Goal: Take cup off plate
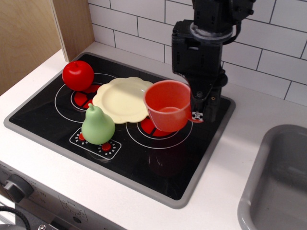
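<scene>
The red-orange translucent cup (168, 105) hangs in the air above the right burner of the black stovetop (158, 158), just right of the plate and clear of it. My gripper (198, 116) is shut on the cup's handle at its right side. The pale cream-yellow plate (122, 98) with a wavy rim lies bare on the stovetop between the two burners.
A glossy red apple (77, 75) sits on the left burner left of the plate. A green pear (97, 125) stands at the plate's front left. A grey sink (278, 182) lies at the right. A wooden panel (29, 33) and tiled wall stand behind.
</scene>
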Robot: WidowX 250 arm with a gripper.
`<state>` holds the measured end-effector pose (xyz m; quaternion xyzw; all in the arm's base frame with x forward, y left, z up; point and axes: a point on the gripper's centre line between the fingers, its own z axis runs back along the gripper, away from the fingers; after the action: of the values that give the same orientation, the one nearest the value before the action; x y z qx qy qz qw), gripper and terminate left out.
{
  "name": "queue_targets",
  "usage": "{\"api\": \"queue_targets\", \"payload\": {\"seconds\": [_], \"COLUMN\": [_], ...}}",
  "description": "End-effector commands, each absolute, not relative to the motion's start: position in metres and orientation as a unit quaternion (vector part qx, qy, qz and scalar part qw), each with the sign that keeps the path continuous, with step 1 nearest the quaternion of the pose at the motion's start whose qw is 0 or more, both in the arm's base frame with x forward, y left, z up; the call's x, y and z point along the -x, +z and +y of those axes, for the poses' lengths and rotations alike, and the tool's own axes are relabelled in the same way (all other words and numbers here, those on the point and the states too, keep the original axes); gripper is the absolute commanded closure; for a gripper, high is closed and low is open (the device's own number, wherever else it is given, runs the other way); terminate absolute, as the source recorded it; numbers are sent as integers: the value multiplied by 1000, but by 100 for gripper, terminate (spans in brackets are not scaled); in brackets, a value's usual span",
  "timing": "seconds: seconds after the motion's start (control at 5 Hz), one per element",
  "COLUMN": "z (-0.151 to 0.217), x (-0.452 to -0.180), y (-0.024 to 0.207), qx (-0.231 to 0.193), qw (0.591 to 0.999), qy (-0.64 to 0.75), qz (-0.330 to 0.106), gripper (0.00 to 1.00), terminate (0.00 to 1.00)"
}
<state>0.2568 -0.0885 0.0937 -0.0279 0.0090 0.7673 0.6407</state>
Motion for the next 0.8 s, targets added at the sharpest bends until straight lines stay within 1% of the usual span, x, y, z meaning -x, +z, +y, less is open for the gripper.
{"api": "queue_targets", "payload": {"seconds": [0.0,0.2,0.6], "z": [-83,-77,-65], "x": [-219,-208,-207], "y": [100,94,86], "qx": [38,37,48], "qw": [671,685,692], "qy": [740,728,720], "qz": [18,12,-14], "gripper": [100,100,100], "terminate": [0,0,0]}}
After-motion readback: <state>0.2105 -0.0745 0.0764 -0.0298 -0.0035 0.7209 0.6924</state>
